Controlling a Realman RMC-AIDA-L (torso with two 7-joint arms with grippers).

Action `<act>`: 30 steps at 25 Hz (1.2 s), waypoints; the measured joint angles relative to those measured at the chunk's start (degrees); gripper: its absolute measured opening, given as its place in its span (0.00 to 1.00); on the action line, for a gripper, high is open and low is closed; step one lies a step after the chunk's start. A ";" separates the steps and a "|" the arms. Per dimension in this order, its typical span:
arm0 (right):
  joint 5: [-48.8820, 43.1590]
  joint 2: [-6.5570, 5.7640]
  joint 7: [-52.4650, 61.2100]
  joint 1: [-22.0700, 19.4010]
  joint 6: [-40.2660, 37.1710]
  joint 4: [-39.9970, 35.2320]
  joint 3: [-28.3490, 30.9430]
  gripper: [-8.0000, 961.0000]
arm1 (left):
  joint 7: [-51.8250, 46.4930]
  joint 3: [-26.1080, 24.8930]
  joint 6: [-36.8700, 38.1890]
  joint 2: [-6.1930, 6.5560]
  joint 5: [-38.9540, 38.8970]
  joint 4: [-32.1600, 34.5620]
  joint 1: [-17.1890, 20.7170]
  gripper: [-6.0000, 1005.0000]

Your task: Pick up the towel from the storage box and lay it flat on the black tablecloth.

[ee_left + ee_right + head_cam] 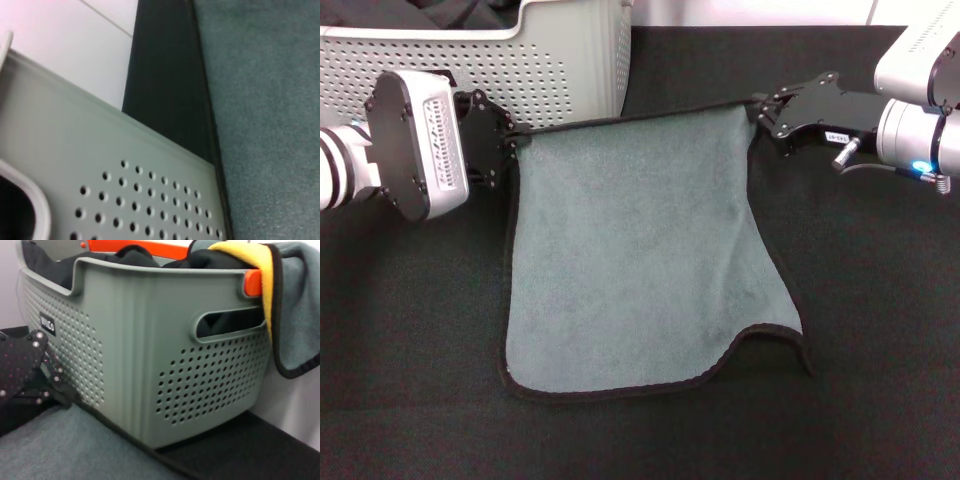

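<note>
The grey-green towel with black edging lies spread on the black tablecloth, its near right corner slightly curled up. My left gripper is shut on the towel's far left corner, right in front of the light grey storage box. My right gripper is shut on the far right corner. The far edge is stretched straight between them. The left wrist view shows the towel beside the box wall. The right wrist view shows the towel below the box.
The box holds dark black fabric and an orange part. A second grey-green cloth with a yellow reverse hangs over the box's rim. A white wall stands behind the table. Bare tablecloth lies to both sides and in front of the towel.
</note>
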 joint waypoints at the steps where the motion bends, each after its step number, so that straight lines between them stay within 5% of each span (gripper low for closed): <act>1: 0.00 -0.03 0.37 0.05 0.06 0.01 -0.33 0.04 | 0.35 0.73 -0.70 -0.01 -0.67 -0.04 0.30 0.03; 5: -0.08 -0.04 1.26 -0.07 0.07 0.01 -0.48 0.04 | 0.59 3.06 -3.84 -0.01 -2.44 -0.22 1.62 0.04; 16: -1.06 -0.28 3.29 -0.46 0.22 -0.01 -1.06 0.46 | 0.25 4.92 -5.56 -0.10 -5.03 -0.31 3.52 0.22; 22: -2.14 -0.89 5.28 -1.96 2.18 -1.49 -0.86 0.63 | 0.21 5.44 -6.08 -0.10 -8.60 1.75 6.37 0.44; 30: -4.80 -2.00 7.84 -11.16 5.73 -14.38 -0.59 0.85 | 0.18 10.78 -6.08 -0.04 -14.03 7.32 13.72 0.72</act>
